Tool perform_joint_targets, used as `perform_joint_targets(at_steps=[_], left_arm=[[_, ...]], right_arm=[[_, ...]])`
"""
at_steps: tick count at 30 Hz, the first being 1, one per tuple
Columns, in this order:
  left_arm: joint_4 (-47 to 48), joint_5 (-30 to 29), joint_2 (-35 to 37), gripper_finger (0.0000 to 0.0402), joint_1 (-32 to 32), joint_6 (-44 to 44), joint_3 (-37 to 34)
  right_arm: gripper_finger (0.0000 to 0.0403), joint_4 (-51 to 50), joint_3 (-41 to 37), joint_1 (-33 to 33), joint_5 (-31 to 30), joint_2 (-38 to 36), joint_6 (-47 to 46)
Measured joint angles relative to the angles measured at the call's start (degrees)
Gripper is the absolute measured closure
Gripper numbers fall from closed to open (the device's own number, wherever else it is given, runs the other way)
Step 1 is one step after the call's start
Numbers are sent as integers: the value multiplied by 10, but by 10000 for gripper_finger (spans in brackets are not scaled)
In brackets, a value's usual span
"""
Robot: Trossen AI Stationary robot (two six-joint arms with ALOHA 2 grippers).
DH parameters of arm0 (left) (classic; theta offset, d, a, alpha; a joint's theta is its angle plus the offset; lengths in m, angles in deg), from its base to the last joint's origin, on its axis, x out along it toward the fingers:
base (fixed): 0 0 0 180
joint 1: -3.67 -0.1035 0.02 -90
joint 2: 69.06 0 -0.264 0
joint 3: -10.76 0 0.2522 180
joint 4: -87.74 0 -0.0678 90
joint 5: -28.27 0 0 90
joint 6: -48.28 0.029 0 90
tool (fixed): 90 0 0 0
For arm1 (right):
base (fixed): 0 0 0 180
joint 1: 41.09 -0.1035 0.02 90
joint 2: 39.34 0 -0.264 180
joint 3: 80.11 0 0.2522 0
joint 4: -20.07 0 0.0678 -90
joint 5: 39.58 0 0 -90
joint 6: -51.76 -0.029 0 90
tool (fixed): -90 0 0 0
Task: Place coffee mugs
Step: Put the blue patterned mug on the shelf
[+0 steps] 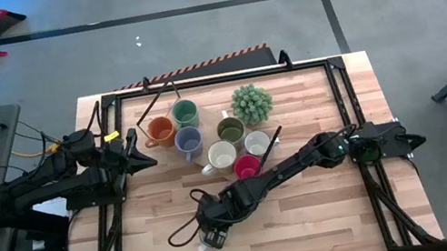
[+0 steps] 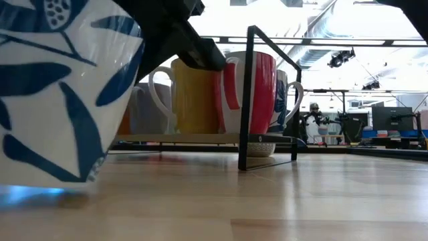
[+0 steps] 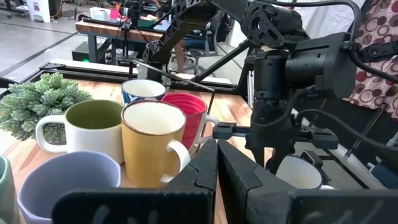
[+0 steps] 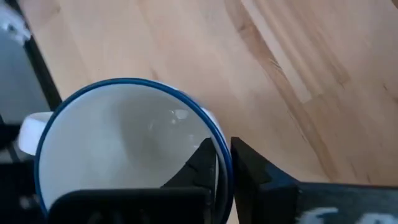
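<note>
My right gripper reaches to the near middle of the table and is shut on a white mug with a blue rim. The low view shows this mug's blue leaf pattern. The other mugs stand grouped at the far middle: orange, green, blue-grey, olive, yellow, white and red-pink. My left gripper waits shut, left of the group, touching nothing. My right gripper holds the white mug by its blue rim, on the side away from the handle. One finger is inside the cup and the other outside, coming from above and pointing down. The mug is upright. Whether its base touches the table, I cannot tell.
A spiky green potted plant stands at the far side of the mug group. A thin black wire frame rises beside the mugs. Black rails border the table. Bare wood lies near and right of the held mug.
</note>
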Motion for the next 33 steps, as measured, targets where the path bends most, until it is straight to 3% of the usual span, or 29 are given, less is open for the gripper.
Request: perform_joint_targets(at_steps=[7,21,28,33], left_arm=[[0,0,0,401,0,0,0],[3,0,0,401,0,0,0],[4,0,0,401,0,0,0],[4,0,0,401,0,0,0]], right_arm=[[400,-1,0,-2,-16,0,-104],[402,68,0,-4,0,0,-88],[402,69,0,-31,26,0,-177],[402,24,0,-54,-3,0,-261]])
